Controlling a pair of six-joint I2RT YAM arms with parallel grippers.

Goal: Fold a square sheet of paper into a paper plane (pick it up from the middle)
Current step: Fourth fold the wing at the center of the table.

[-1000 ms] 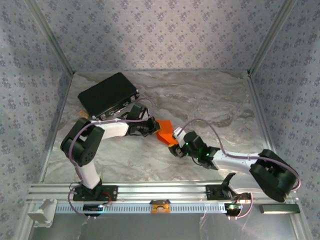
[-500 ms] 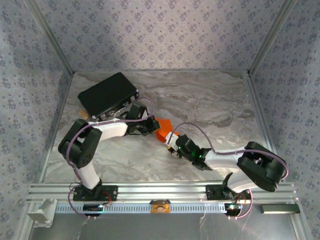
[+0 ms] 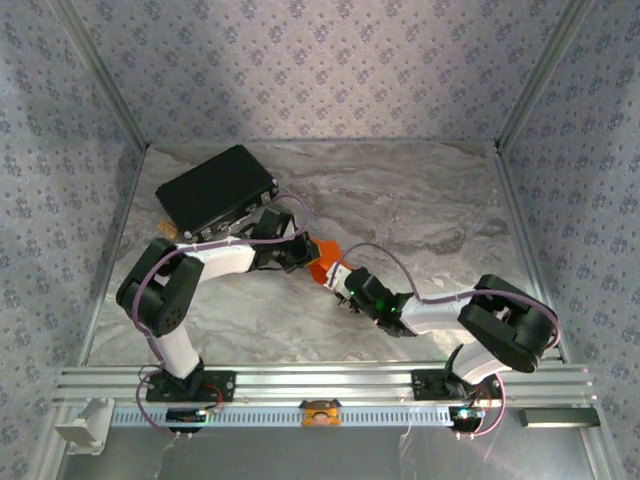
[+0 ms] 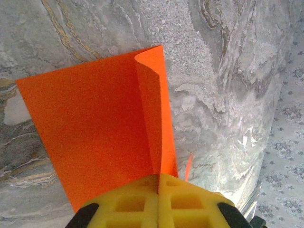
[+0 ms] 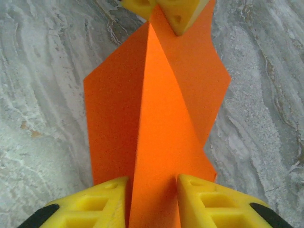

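Left gripper (image 4: 158, 180): jaws clenched on the near edge of the square sheet of paper (image 4: 90, 123), pads pressed flat together. Right gripper (image 5: 153, 180): jaws parted, one pad on each side of a raised ridge of the sheet and a clear gap between them, so not gripping. The sheet hangs between the two grippers, low over the marbled table (image 3: 430, 210), to the near right of the black case (image 3: 215, 190). I cannot tell whether it touches the table. One flap curls over beside the centre ridge. The step in hand is judged to be an early fold, with no dart formed yet. The next move calls for the right jaws to pinch the ridge squarely and set the crease without buckling the paper.
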